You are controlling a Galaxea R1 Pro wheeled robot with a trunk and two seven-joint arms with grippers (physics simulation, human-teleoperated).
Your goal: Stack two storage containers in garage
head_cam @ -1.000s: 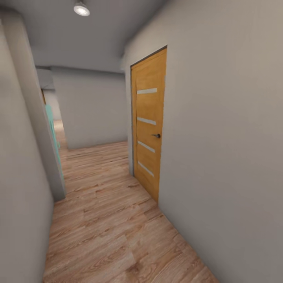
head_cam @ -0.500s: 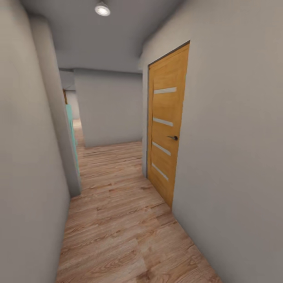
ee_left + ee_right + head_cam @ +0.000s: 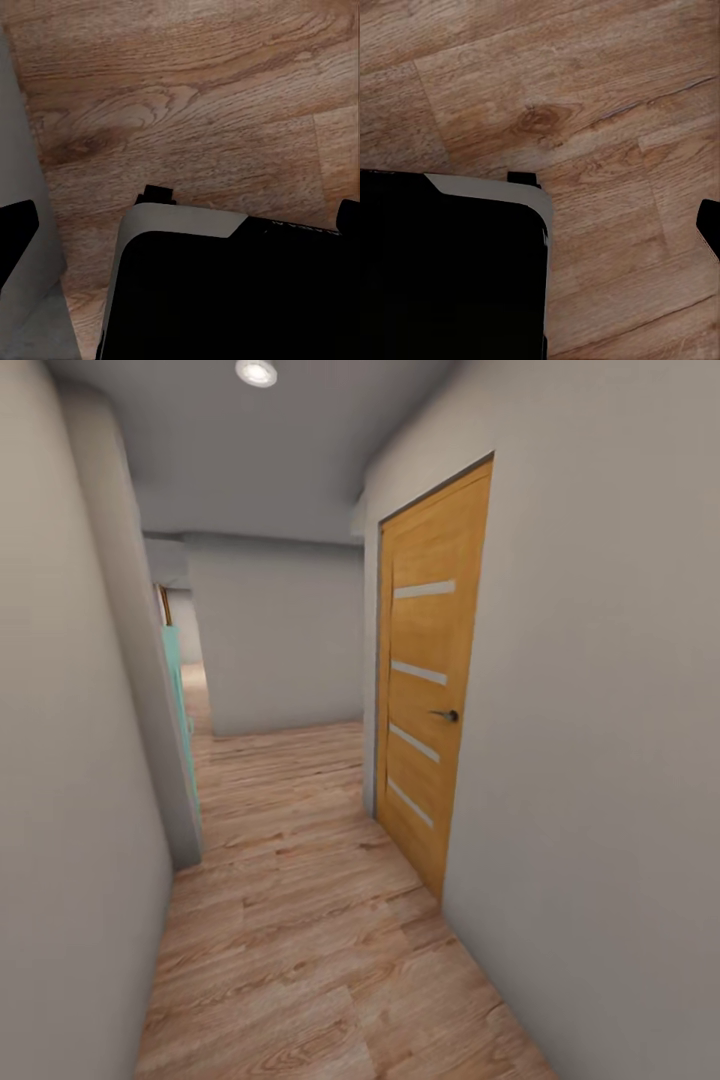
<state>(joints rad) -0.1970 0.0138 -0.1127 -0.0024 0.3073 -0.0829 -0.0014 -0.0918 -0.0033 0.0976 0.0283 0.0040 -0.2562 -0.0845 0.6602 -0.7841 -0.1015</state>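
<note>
wood-plank floor [image 3: 300, 920] of narrow hallway, closed wooden door [image 3: 430, 690] right, grey walls [image 3: 70, 810], end effector states cannot tell

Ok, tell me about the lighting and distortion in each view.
Head view: wide-angle lens bends the walls and tilts the wooden door; one ceiling spotlight glows overexposed, light otherwise soft and even. Left wrist view: wood-plank floor evenly lit, robot base nearly black. Right wrist view: the same, slightly soft.
</note>
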